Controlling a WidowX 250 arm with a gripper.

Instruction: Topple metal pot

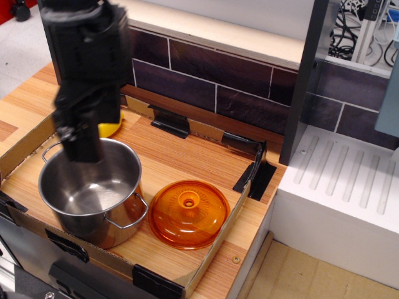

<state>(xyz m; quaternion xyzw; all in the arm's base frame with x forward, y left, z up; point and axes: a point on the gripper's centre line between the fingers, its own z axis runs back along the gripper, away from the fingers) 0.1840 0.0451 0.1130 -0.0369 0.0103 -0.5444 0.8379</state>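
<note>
The metal pot [93, 193] stands upright at the front left of the cardboard tray [218, 240], shiny, with wire loop handles. My gripper [80, 144] is a blurred black block hanging over the pot's far left rim. Its fingers are too blurred to tell whether they are open or shut. It hides most of a yellow banana [112, 128] behind the pot.
A translucent orange domed lid [188, 213] lies right of the pot, close to its handle. Black clips hold the tray walls. A dark tiled wall [218, 87] stands behind. A white ribbed drainer [349, 180] lies to the right.
</note>
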